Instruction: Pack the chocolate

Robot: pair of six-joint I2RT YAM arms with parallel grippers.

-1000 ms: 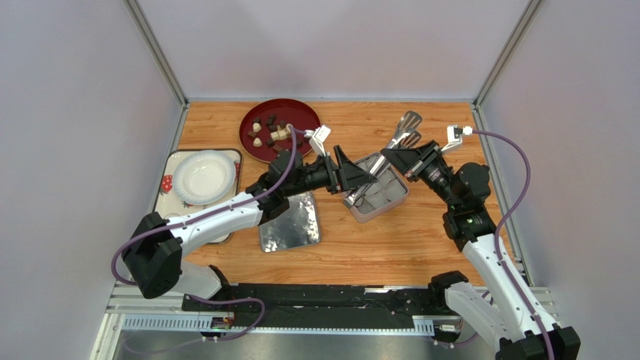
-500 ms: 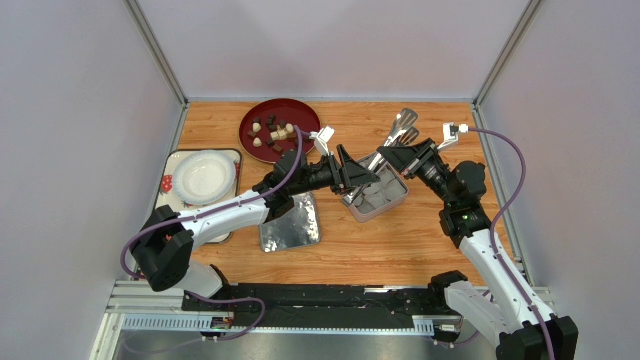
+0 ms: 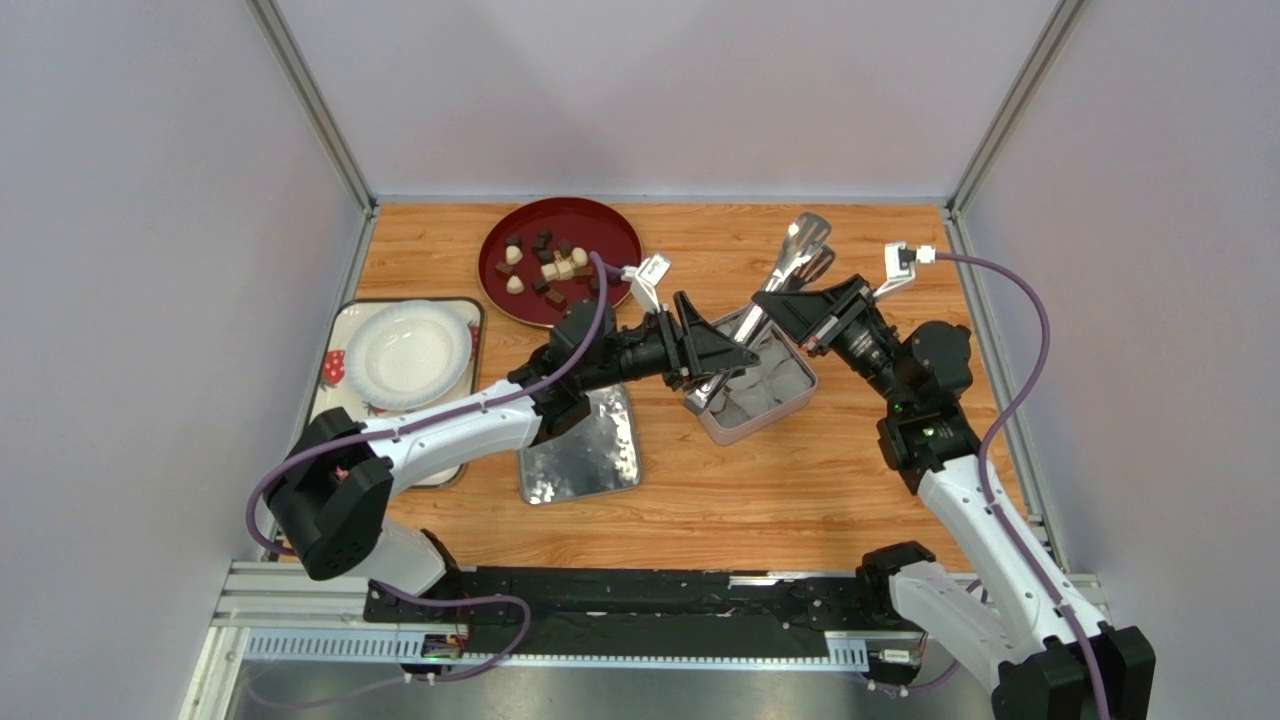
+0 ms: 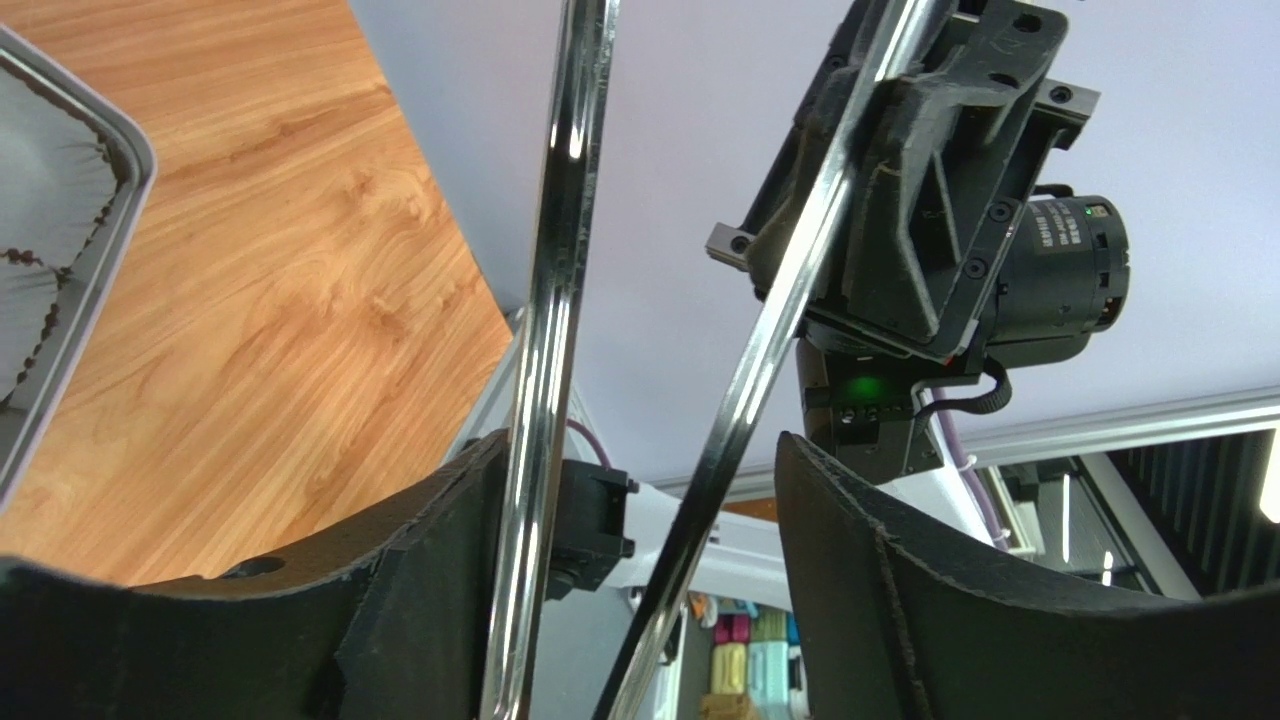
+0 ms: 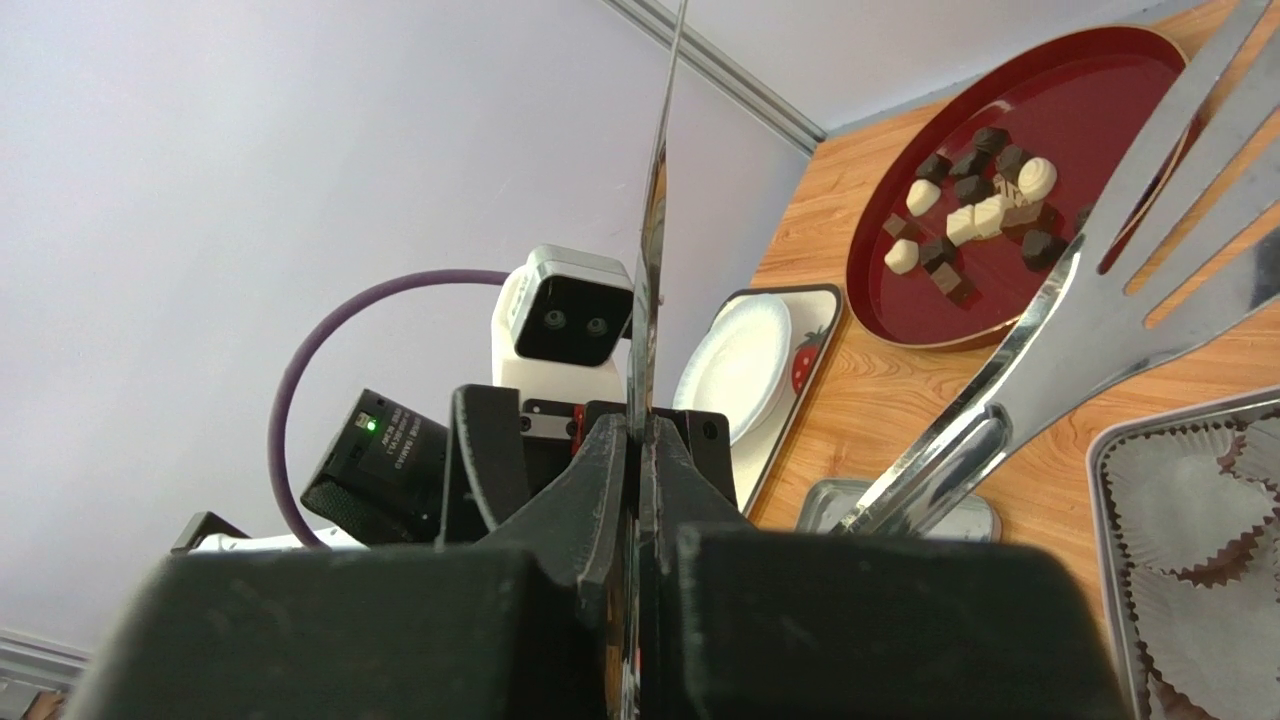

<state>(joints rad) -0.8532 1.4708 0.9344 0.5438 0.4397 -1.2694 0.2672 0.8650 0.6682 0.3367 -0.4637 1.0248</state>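
Note:
The chocolate (image 3: pixel 541 264) (image 5: pixel 974 210), several dark and cream pieces, lies on a red plate (image 3: pixel 601 225) (image 5: pixel 1112 60) at the back. Metal tongs (image 3: pixel 792 263) (image 4: pixel 556 300) (image 5: pixel 1052 345) hang over the open tin (image 3: pixel 789 402) (image 5: pixel 1112 450). My right gripper (image 3: pixel 769 308) (image 5: pixel 649 428) is shut on one thin arm of the tongs. My left gripper (image 3: pixel 736 353) (image 4: pixel 643 450) stands open around both tong arms. Its left finger lies against one arm, and the other arm stands free of the right finger. White liner cups (image 5: pixel 1187 495) fill the tin.
The tin's shiny lid (image 3: pixel 579 443) lies flat left of the tin. A white plate (image 3: pixel 406 348) rests on a strawberry-print tray (image 3: pixel 338 368) at the left. Grey walls close in the back and both sides.
My left gripper has reached a little further right, and its jaws have narrowed round the tong arms. The right gripper has shifted the tongs slightly back and left.

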